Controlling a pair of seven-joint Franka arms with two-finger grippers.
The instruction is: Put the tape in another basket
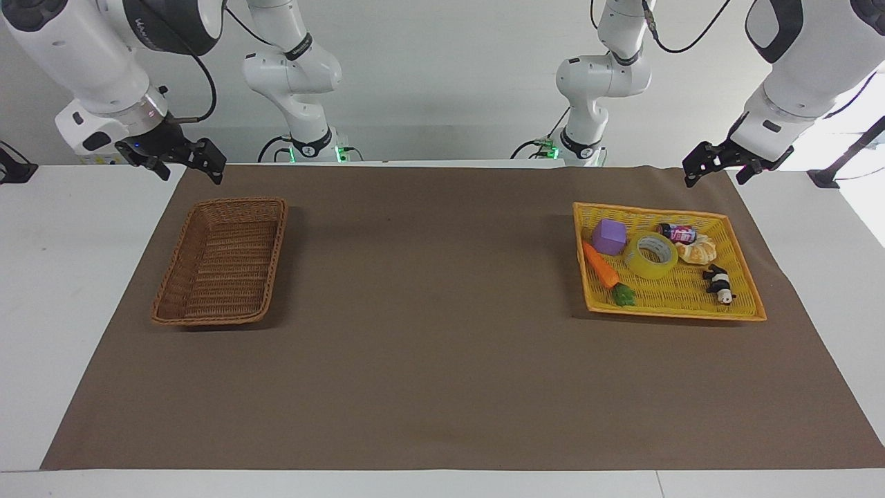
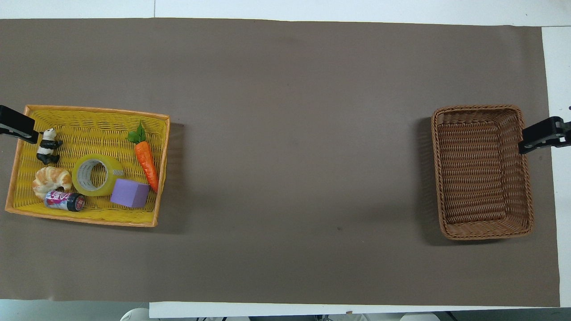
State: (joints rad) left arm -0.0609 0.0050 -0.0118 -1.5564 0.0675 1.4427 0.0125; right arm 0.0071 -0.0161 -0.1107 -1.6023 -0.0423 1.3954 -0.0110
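Tape lies flat in the yellow tray: light, stiff, slick, so pinch its wall through the core. Left end effector over the tray's robot-side corner; right end effector by the basket; both are open.

Cut off by the overhead view's side edges — left gripper and right gripper, only part of each visible.

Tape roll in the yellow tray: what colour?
The tape is translucent yellow with a pale core; the overhead view shows it best.
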